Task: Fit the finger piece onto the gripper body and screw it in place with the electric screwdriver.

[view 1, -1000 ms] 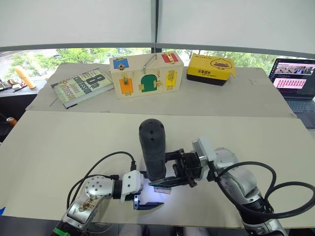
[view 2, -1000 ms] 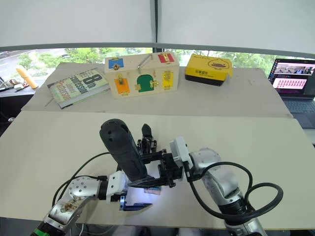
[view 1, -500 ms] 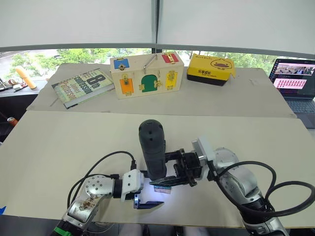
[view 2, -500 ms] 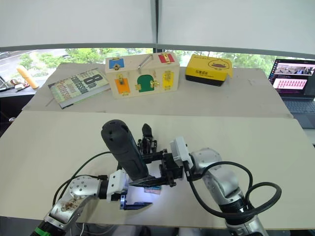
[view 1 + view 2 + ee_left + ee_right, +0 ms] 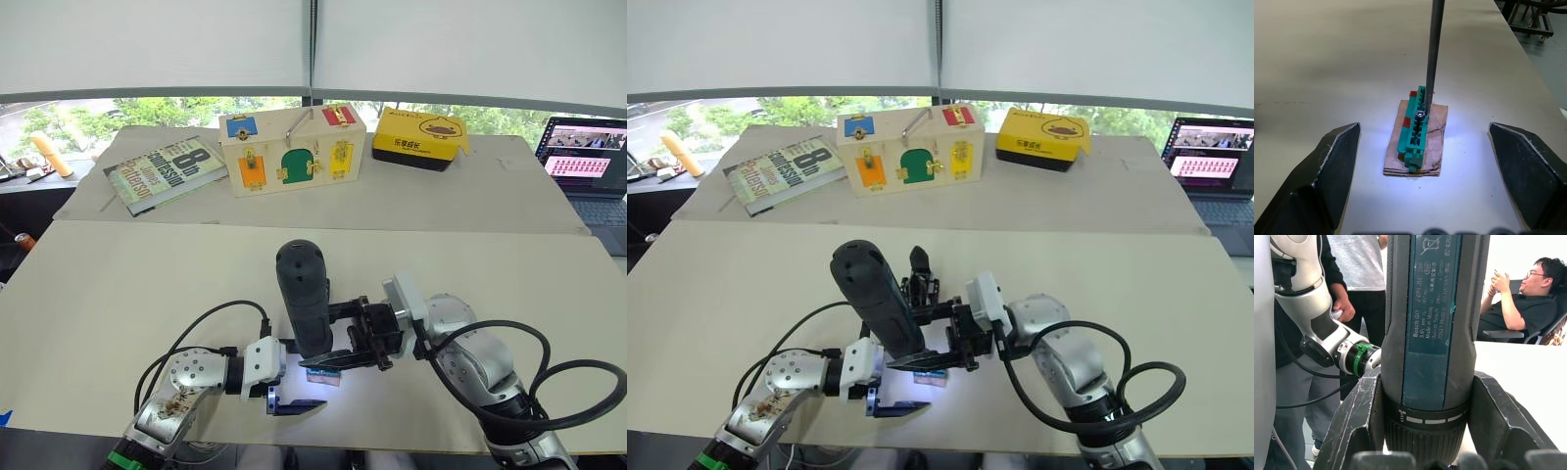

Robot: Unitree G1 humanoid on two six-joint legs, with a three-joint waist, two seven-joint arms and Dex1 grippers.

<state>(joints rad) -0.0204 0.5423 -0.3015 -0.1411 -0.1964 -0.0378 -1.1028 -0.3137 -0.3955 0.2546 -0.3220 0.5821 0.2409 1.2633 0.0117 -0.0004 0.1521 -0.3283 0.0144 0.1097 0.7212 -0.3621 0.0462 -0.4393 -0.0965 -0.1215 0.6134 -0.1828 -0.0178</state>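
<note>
Daylight from the windows falls on the pale worktop (image 5: 118,294). Near its front edge the right end effector (image 5: 367,335) is clamped round the electric screwdriver (image 5: 304,299), held upright, its bit (image 5: 1433,54) just beside a screw (image 5: 1420,115) in a green piece (image 5: 1415,128). Just behind stands the gripper body (image 5: 920,284). The left end effector (image 5: 1425,161) hangs wide apart over the piece, grasping nothing. Driving well probably means keeping the bit plumb with steady downward pressure. The tool's label reads "Bosch GO"; a book (image 5: 162,172) at the far left shows "8th".
</note>
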